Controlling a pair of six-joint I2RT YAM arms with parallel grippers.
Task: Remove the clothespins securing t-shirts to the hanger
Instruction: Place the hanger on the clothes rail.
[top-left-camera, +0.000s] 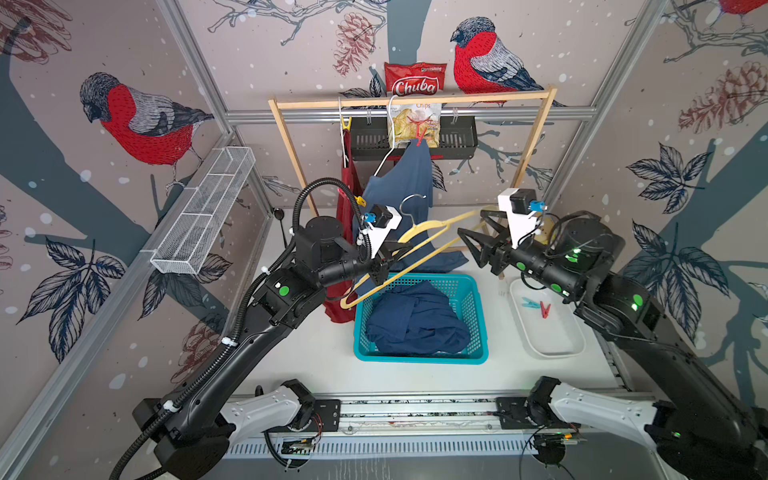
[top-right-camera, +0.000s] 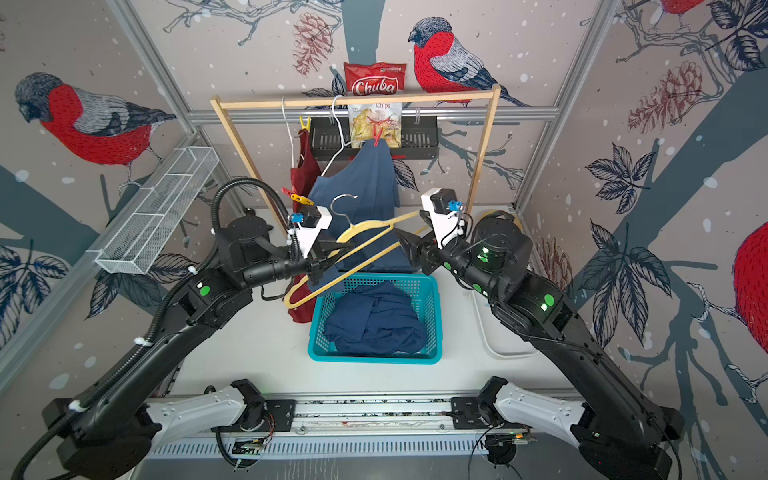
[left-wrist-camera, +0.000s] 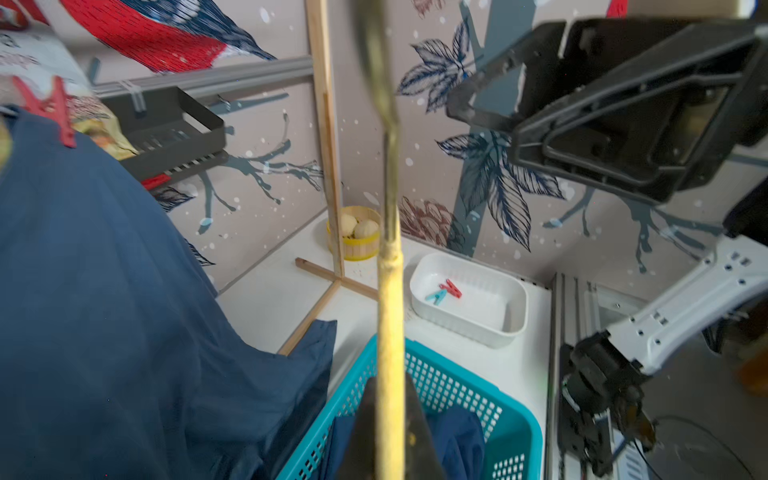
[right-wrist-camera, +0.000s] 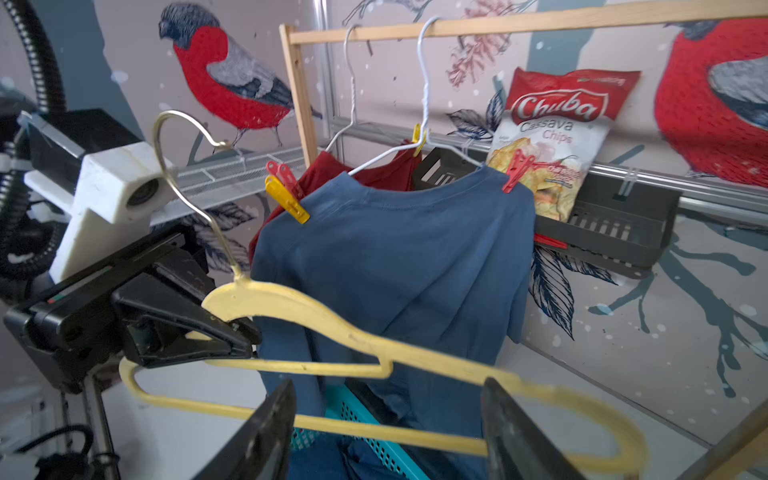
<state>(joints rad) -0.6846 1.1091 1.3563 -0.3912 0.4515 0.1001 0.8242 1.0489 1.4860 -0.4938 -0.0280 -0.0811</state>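
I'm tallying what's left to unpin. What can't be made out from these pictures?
- Dark red t-shirt: in the right wrist view, mostly behind the blue t-shirt.
- Navy t-shirt, crumpled in the basket: print out of sight in both top views.
- White tray: in a top view the right arm covers most of it, hiding its contents.
- Right gripper: right wrist view, fingers blurred and cut by the edge; contact with the yellow hanger unclear.

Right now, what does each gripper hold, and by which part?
Left gripper: the hanger, clamped at its top beside the hook. Right gripper: nothing; open around the hanger's other arm.
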